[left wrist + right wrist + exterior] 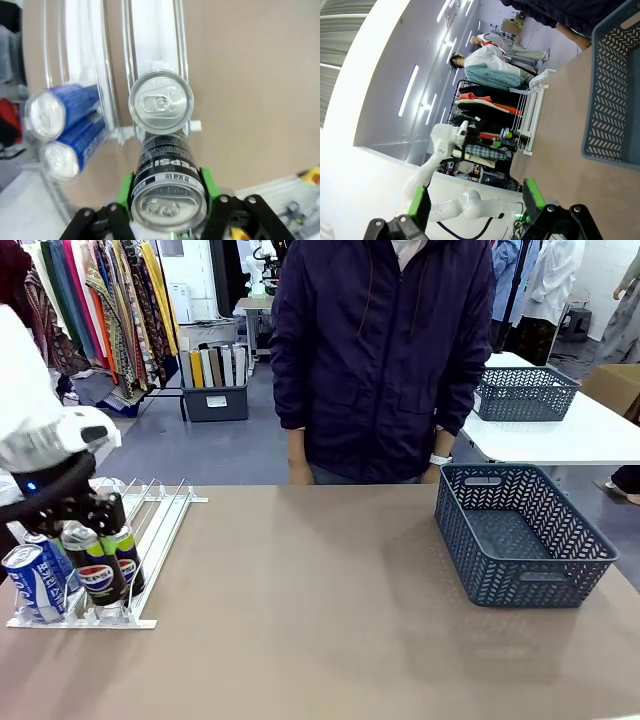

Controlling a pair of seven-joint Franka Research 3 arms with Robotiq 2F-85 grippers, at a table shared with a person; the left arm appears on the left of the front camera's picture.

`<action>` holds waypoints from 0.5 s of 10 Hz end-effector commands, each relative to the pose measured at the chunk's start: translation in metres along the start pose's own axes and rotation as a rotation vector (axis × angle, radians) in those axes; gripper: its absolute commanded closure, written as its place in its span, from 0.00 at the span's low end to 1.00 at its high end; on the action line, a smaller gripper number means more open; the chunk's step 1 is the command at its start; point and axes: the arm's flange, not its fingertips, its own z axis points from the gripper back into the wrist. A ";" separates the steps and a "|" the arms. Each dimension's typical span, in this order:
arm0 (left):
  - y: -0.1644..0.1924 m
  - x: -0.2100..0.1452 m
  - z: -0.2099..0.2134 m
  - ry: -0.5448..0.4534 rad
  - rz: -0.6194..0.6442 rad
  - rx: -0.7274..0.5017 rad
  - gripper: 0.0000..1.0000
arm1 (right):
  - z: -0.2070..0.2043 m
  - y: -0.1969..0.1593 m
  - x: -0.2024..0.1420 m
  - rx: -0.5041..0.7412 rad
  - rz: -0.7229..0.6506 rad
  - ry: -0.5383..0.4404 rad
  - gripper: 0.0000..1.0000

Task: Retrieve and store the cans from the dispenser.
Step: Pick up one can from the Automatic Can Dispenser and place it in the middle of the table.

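Looking across the table (300, 630) in the front view, we found the dispenser (165, 510) at the lower left of the frame. The left gripper (98, 532) was down among its cans, and the basket (470, 560) sat well apart at the right. A blue can (27, 585) stood at the rack's front left with two black ones just beside it. From this angle we could not be sure which of the two the fingers bore on. We judged the left arm plainly the nearer one for this pick, and the carry to the basket a long one toward the frame's right.

Through the left wrist view the matter was plainer. The black can (165, 165) sat low in the centre between the green pads (125, 187), one on each flank. The jaws were drawn narrow against its sides, so the left gripper (167, 192) held it. Its silver top (168, 207) faced the lens, and its long axis ran up the frame along the rail (150, 35), in line with the fingers. A second can (160, 102) stood just behind it in the same lane, and two blue cans (67, 130) lay at the left.

In the right wrist view the right gripper (476, 205) stood wide and held nothing. The basket (610, 100) lay at the upper right, and the dispenser (532, 112) was far off near the centre.
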 end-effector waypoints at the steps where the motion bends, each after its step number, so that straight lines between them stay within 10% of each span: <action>1: -0.009 -0.020 0.065 0.020 0.008 0.000 1.00 | 0.002 0.002 -0.001 0.005 0.005 0.005 0.00; 5: -0.003 -0.045 0.147 -0.039 0.048 -0.070 1.00 | 0.002 0.002 -0.001 0.005 0.005 0.005 0.00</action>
